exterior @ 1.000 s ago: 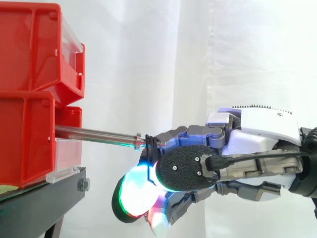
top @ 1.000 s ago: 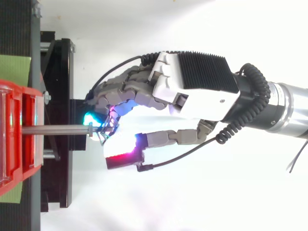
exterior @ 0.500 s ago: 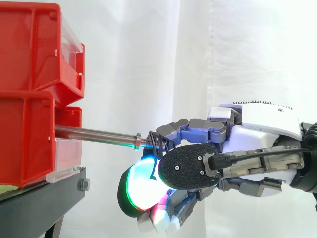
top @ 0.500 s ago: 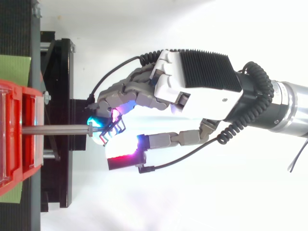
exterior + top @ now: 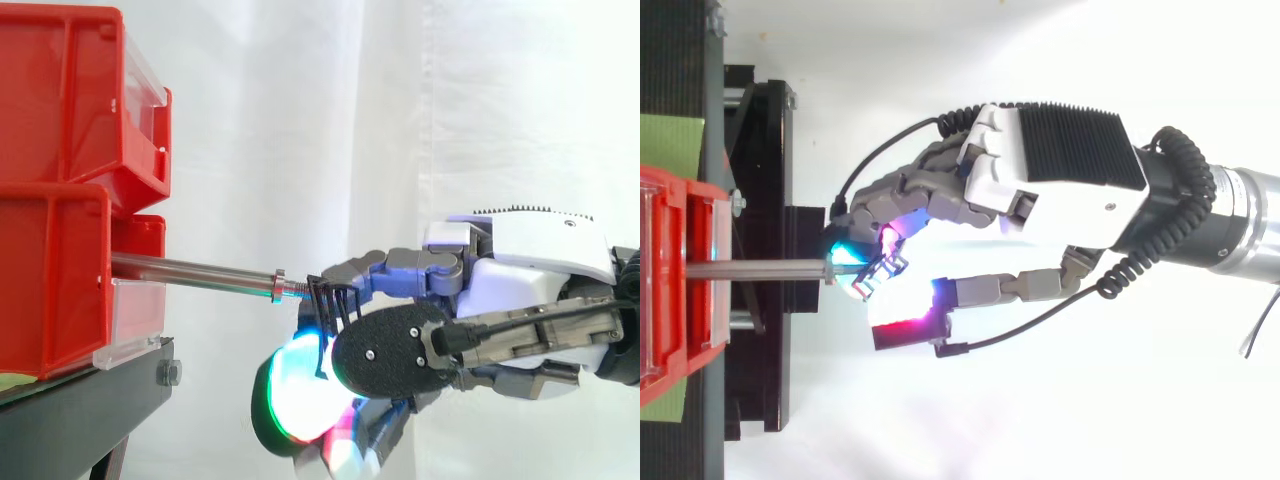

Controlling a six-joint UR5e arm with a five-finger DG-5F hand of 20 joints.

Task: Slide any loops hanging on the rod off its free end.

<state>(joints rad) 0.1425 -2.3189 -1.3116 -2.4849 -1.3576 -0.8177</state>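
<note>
A steel rod (image 5: 190, 270) sticks out level from the lower red bin (image 5: 50, 290), with its free end pointing right. A small black wire loop (image 5: 333, 298) sits at the rod's very tip; I cannot tell whether it still touches the rod. My hand (image 5: 520, 290) comes in from the right with its fingers curled and pinches the loop between glowing pads. From above, the loop (image 5: 880, 272) lies just past the rod (image 5: 750, 268) tip, under the curled fingers of my hand (image 5: 1060, 180). The thumb stretches out below the loop.
A second red bin (image 5: 60, 100) is stacked on the lower one, both on a black stand (image 5: 80, 410). A green mat (image 5: 670, 145) lies on the stand. A white curtain hangs behind, with open room to the right of the rod's end.
My hand has drawn back to the right and dropped slightly. The black loop has travelled with it from the threaded end of the rod to its tip.
</note>
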